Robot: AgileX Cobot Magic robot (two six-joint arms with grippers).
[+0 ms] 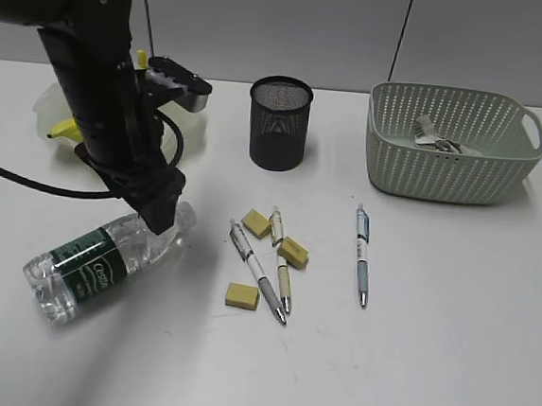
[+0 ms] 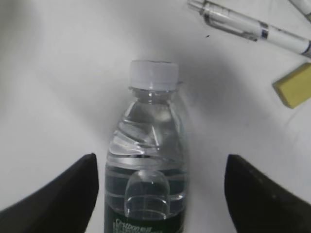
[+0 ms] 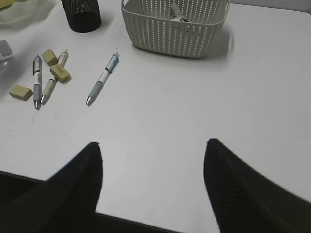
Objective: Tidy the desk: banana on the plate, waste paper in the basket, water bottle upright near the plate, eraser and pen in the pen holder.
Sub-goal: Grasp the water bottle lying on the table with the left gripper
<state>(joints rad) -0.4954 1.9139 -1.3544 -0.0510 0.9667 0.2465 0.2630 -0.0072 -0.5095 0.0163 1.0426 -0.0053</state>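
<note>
Two fingers of our left gripper (image 2: 160,194) stand wide apart, straddling the bottle (image 1: 105,260) lying near-left on the bench (image 1: 427,369), ready to clasp it. Our right gripper (image 3: 153,184) hangs released, empty.

banana (image 1: 62,129) and plate (image 1: 190,131) mostly hidden behind left arm, water bottle (image 2: 146,165) base cut off by lower frame edge in left wrist view, waste paper (image 1: 435,137) small inside basket (image 1: 449,176)
</note>
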